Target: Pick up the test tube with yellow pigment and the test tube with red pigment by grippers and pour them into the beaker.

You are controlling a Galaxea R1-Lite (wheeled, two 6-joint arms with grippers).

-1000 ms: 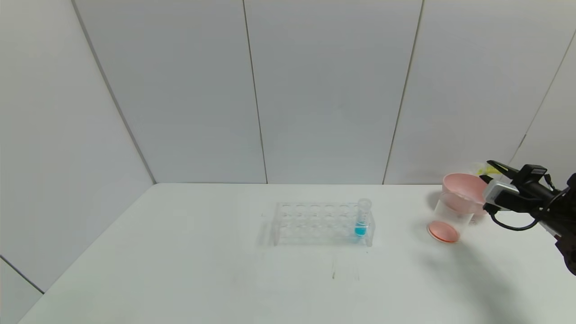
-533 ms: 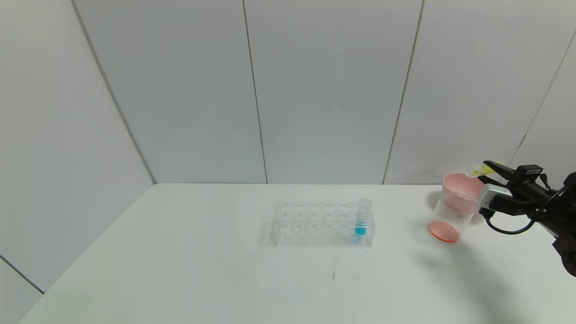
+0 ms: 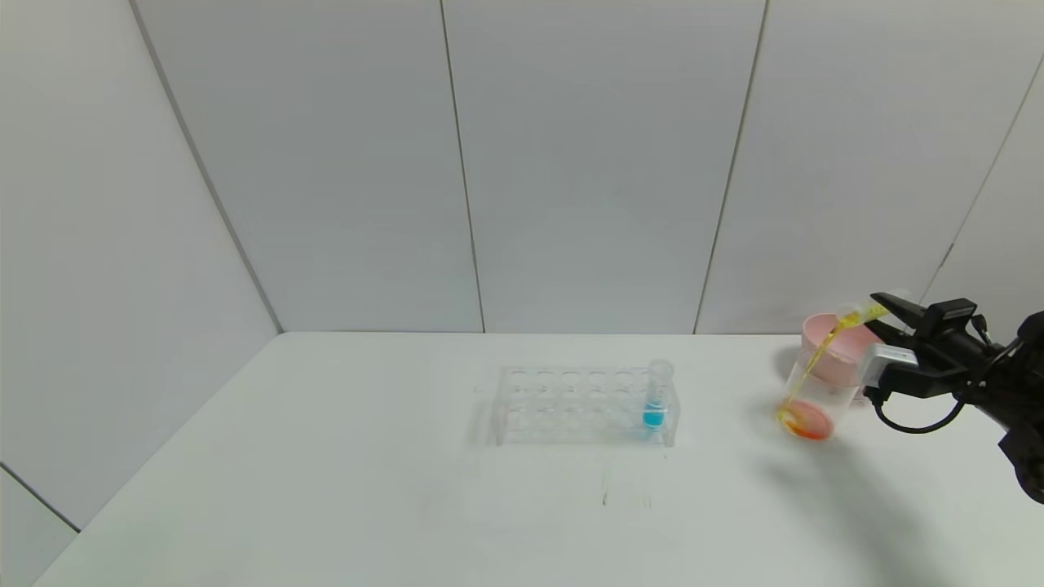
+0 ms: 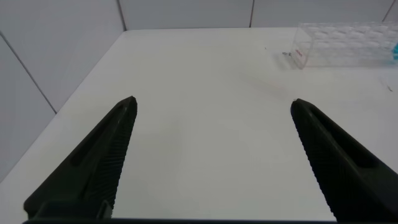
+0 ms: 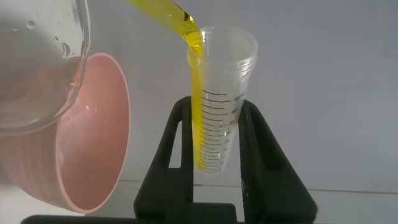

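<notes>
My right gripper [image 3: 882, 310] is shut on the test tube with yellow pigment [image 3: 861, 313], tilted with its rim over the beaker [image 3: 817, 390]. A yellow stream runs from the rim into the beaker, which holds red-orange liquid at its bottom. In the right wrist view the tube [image 5: 221, 106] sits between the black fingers [image 5: 177, 143], and the beaker's rim [image 5: 73, 74] is close by. The test tube with red pigment is out of view. My left gripper [image 4: 212, 112] is open and empty over bare table, out of the head view.
A pink bowl [image 3: 840, 346] stands just behind the beaker and also shows in the right wrist view [image 5: 93, 149]. A clear tube rack [image 3: 571, 403] at mid-table holds a blue-bottomed tube [image 3: 655, 395]; the rack also shows in the left wrist view [image 4: 342, 45]. Wall panels close the back.
My right gripper has shifted a little left and tipped the yellow tube further. Yellow liquid now streams into the beaker, where none flowed before.
</notes>
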